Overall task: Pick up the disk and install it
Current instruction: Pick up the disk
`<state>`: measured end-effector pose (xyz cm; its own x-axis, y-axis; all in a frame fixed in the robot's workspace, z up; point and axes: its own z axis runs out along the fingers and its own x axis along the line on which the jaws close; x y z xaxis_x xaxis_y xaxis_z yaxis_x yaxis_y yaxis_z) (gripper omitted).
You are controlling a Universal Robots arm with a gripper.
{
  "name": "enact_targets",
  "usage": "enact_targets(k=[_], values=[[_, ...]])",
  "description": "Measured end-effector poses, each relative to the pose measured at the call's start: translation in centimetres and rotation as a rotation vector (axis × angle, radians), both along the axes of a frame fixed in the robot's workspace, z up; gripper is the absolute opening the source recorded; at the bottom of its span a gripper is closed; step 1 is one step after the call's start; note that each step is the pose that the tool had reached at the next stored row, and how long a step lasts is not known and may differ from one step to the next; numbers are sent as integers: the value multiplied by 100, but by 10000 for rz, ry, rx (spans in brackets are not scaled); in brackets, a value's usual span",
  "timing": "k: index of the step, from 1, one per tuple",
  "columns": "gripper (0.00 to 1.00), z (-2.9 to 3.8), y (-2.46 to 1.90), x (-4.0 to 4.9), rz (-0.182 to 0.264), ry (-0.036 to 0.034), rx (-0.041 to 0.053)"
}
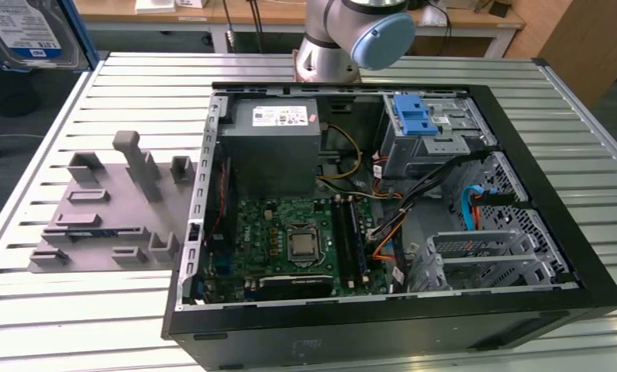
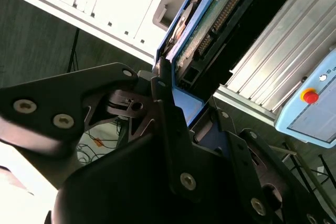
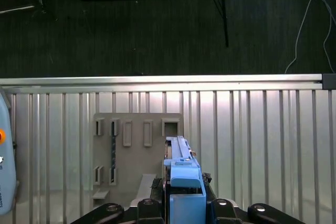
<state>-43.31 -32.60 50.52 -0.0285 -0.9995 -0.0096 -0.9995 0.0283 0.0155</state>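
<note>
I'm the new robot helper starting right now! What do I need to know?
End effector: shut on the disk, clamping its blue-framed edge in both wrist views.
Disk: held up in the air at the exterior view's far left, well apart from the open computer case. In the first wrist view it hangs above the grey holder on the slatted table.
Done: the disk is picked up.
Left: it is not yet in the case, so the install is not done.
</note>
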Motion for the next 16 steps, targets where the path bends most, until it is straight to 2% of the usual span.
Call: enact_targets(k=[3, 8, 16], values=[[36, 0, -5, -1, -1, 0, 0], [36, 0, -45, 18, 0, -1, 0], [36, -1, -51, 91, 0, -1, 0]])
